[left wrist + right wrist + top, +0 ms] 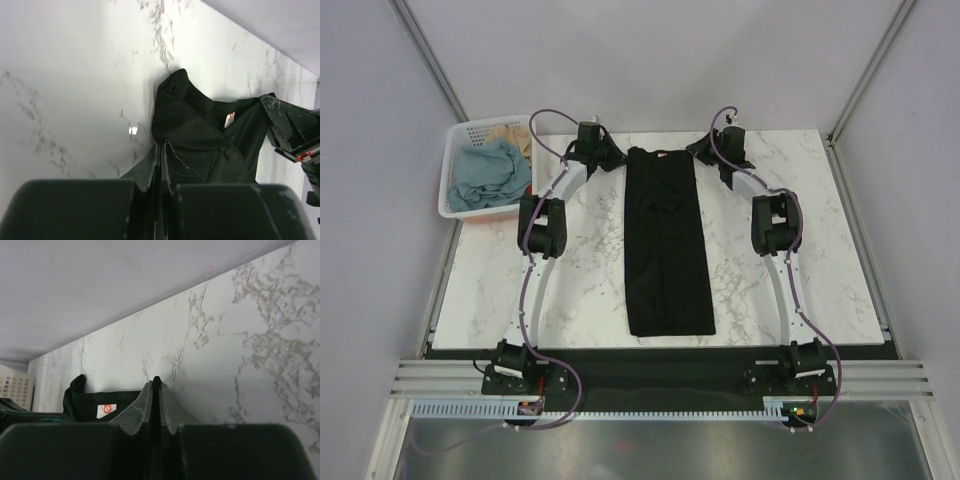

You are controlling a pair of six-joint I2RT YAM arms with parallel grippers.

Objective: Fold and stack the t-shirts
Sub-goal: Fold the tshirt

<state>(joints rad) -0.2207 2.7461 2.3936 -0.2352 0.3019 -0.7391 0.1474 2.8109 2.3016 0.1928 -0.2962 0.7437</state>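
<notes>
A black t-shirt (667,240) lies as a long narrow strip down the middle of the marble table, collar at the far end. My left gripper (613,155) is at its far left corner and my right gripper (703,152) at its far right corner. In the left wrist view the left gripper (161,146) is shut with the shirt's black fabric (200,130) at its tips. In the right wrist view the right gripper (156,382) is shut and a bit of black fabric pokes out between the tips. The neck label (106,410) shows beside it. A dusty blue t-shirt (490,172) and a tan one (515,132) lie crumpled in the basket.
The white slotted basket (448,190) stands at the table's far left corner, just left of the left arm. The table's far edge and the back wall are right behind both grippers. The right gripper's body (290,130) shows at the right of the left wrist view.
</notes>
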